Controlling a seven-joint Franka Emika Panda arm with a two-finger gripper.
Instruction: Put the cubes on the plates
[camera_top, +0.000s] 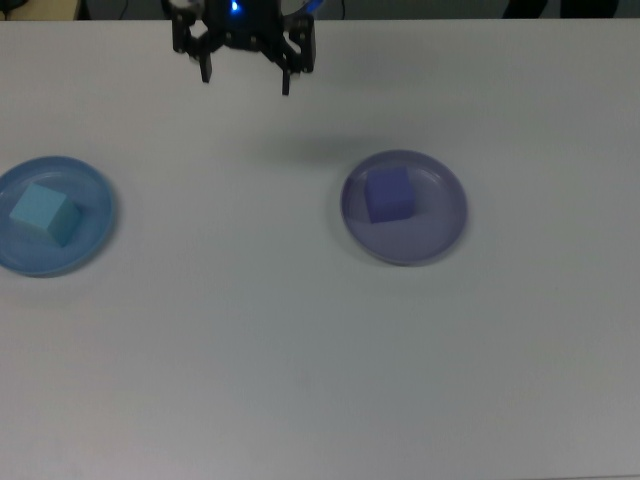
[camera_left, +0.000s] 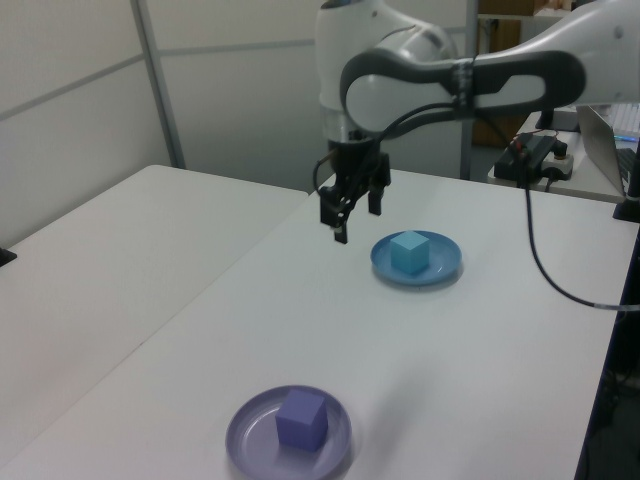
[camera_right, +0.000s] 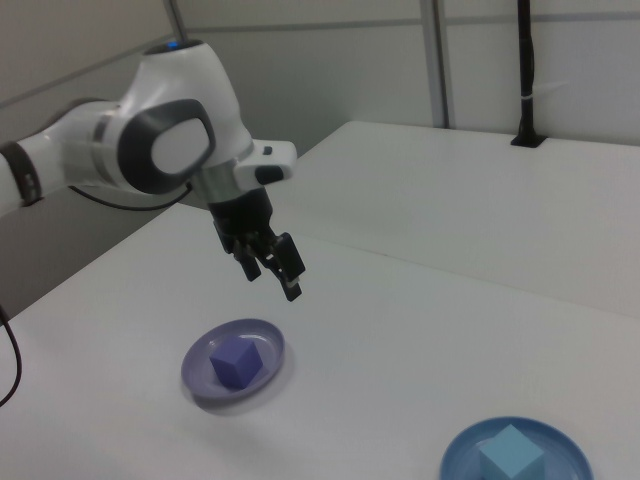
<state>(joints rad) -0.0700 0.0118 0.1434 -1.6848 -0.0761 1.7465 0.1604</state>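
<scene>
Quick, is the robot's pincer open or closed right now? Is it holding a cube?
Pincer: open, holding nothing, up in the air above the table.

1. You see a white table (camera_left: 450, 340) that runs from near to far.
2. Near you sits a pale purple plate (camera_left: 245, 440), and a purple cube (camera_left: 302, 419) rests on it.
3. Far off, to the left view's right, sits a blue plate (camera_left: 440, 268) with a light blue cube (camera_left: 408, 252) on it.
4. The gripper (camera_left: 346, 222) hangs in the air above the table, just to the left view's left of the blue plate. Its fingers point down, spread apart, and hold nothing.
5. A black cable (camera_left: 545, 270) droops from the white arm (camera_left: 450, 85) on the left view's right.
</scene>
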